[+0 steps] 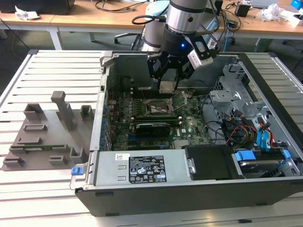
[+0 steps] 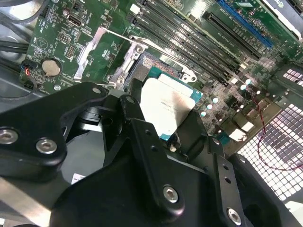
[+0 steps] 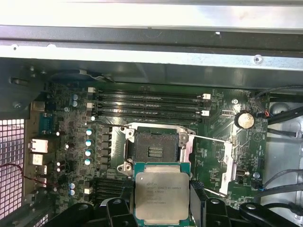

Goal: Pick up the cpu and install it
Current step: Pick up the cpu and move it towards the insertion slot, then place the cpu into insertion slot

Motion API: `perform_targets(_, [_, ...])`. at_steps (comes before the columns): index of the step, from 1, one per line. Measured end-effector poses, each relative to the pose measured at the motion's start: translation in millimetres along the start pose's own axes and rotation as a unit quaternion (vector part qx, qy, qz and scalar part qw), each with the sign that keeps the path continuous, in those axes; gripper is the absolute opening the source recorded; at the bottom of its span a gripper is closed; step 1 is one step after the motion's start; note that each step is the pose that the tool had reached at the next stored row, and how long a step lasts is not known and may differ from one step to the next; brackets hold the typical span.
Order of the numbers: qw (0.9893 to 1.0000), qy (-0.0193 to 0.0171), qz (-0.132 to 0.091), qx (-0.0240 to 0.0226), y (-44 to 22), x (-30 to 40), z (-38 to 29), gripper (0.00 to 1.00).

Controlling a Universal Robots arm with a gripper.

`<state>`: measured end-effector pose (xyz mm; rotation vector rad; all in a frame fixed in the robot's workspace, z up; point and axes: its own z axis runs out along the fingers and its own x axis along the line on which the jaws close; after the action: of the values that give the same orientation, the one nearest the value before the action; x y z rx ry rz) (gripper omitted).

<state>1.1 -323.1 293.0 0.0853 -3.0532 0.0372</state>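
While the gripper point(image 1: 169, 80) clamps the cpu point(image 3: 161, 196) by its edges near the open socket point(image 3: 155, 149), level carriage seems vital; its sides should square with that socket.

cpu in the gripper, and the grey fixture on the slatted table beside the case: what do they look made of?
cpu: silvery metal lid with a dull, satin sheen, on a thin green rim that looks like circuit-board laminate. It is held in the gripper.
grey fixture: matte, evenly grey blocks with no glint; it looks like plastic, possibly printed, but the look leaves that open.
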Motion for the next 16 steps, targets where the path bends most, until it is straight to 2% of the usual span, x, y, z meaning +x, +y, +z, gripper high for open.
perform_targets(8, [1.0000, 0.0000, 0.000, 0.0000, 0.0, 0.0, 0.1, 0.55])
perform_targets(12, [0.9992, 0.0008, 0.040, -0.0035, 0.0, -0.1, 0.6, 0.55])
perform_targets(15, [0.9961, 0.0019, 0.088, -0.0069, 0.0, -0.1, 1.2, 0.55])
perform_targets(16, [0.9954, 0.0020, 0.095, -0.0073, 0.0, -0.1, 1.3, 0.55])
